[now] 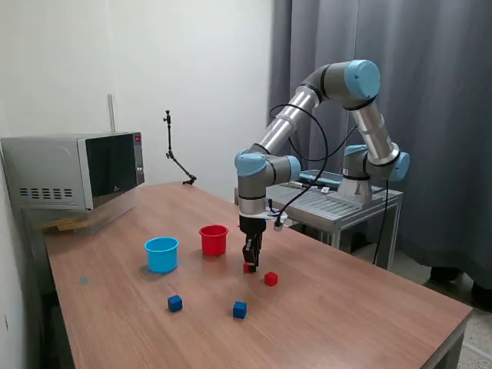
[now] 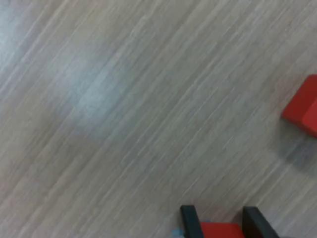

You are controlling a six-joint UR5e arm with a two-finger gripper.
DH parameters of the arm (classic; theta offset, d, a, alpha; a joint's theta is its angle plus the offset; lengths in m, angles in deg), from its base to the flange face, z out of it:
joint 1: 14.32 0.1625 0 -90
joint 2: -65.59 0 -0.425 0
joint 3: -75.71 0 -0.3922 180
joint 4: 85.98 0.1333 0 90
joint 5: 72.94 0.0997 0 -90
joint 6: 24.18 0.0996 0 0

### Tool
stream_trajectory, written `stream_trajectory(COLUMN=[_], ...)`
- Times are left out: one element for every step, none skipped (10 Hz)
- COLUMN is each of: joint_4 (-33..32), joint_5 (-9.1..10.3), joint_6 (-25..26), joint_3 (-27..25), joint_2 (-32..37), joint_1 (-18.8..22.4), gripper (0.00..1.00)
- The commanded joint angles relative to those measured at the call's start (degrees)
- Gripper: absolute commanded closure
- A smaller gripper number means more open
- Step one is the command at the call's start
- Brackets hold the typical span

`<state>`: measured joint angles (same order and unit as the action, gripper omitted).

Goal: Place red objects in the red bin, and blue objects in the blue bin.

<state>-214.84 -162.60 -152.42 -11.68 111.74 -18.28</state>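
My gripper [image 1: 250,260] reaches straight down to the wooden table, and its two dark fingers [image 2: 189,221] hug both sides of a small red cube [image 1: 249,267] [image 2: 220,231] that rests at table level. Just toward the exterior view's right, a second red cube [image 1: 270,279] [image 2: 303,110] lies apart from the fingers. Two dark blue cubes [image 1: 175,304] [image 1: 240,310] sit nearer the table's front. The red cup [image 1: 214,240] stands upright behind the gripper on the exterior view's left. The light blue cup [image 1: 161,254] is farther left.
A microwave [image 1: 73,171] occupies the table's far corner on the exterior view's left. A small black stand [image 1: 175,157] rises at the back edge. The arm's base is mounted on a grey metal cart [image 1: 338,201] beyond the table [image 1: 346,315].
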Motion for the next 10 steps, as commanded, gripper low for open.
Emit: stream_trajectory(joint_4=[0.01, 0.01, 0.01, 0.01, 0.01, 0.09, 2.10, 5.68, 7.29, 7.39], joint_5=[0.00, -0.08, -0.08, -0.34, -0.61, -0.70, -1.66, -4.01, -4.56, -4.65], joint_6=[-0.17, -0.17, -0.26, -0.34, -0.95, -1.48, -2.36, -2.98, -3.50, -4.73], joint_3=[-0.06, -0.06, 0.20, 0.46, 0.55, 0.73, 0.81, 0.29, -0.23, -1.28], joint_2=[-0.01, -0.01, -0.01, 0.51, 2.17, 5.23, 8.92, 10.61, 11.93, 12.90], joint_1=[-0.08, -0.08, -0.08, -0.17, -0.26, -0.61, -2.00, -2.80, -4.29, -6.04], gripper=[1.00, 1.00, 1.00, 1.00, 1.00, 1.00, 1.00, 1.00, 1.00, 1.00])
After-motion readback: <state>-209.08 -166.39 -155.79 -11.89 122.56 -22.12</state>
